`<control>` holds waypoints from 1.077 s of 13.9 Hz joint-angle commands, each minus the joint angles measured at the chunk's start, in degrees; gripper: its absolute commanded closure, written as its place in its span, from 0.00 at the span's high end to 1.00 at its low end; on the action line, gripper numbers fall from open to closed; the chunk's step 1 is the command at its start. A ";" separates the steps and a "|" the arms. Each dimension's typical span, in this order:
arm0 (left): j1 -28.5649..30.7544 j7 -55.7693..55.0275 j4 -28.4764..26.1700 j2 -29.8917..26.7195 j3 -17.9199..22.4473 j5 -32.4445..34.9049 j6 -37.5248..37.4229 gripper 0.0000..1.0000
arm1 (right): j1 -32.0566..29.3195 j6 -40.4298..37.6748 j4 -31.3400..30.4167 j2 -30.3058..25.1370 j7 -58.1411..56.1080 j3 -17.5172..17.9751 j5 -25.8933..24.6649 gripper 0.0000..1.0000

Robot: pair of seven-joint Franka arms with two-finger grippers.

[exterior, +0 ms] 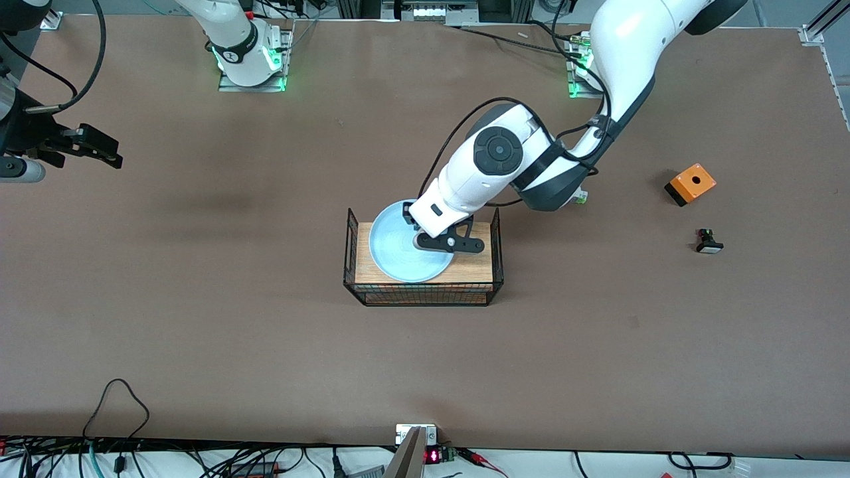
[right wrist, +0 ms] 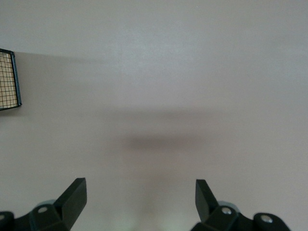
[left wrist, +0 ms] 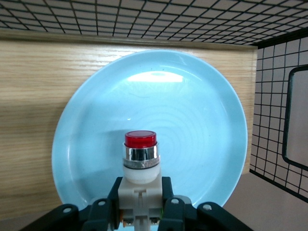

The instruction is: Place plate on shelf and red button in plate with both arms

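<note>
The pale blue plate point(exterior: 397, 255) lies on the wooden floor of a black wire basket point(exterior: 350, 255) at mid-table. My left gripper point(exterior: 433, 241) is over the plate's side toward the left arm's end. In the left wrist view it point(left wrist: 140, 186) is shut on the white body of the red button point(left wrist: 140, 156), whose red cap points at the plate point(left wrist: 192, 120). The button is hidden in the front view. My right gripper point(exterior: 99, 149) waits open and empty above bare table toward the right arm's end, as its wrist view point(right wrist: 140, 190) shows.
An orange box point(exterior: 690, 184) and a black part with a white cap point(exterior: 708, 241) lie toward the left arm's end. The basket's wire walls point(left wrist: 279, 96) rise around the plate. A basket corner point(right wrist: 8, 79) shows in the right wrist view. Cables run along the table's near edge.
</note>
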 commanded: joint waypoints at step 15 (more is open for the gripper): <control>20.12 35.28 1.01 -26.28 6.90 1.55 -43.31 1.00 | 0.18 -1.10 0.80 0.05 -0.55 0.14 -0.67 1.00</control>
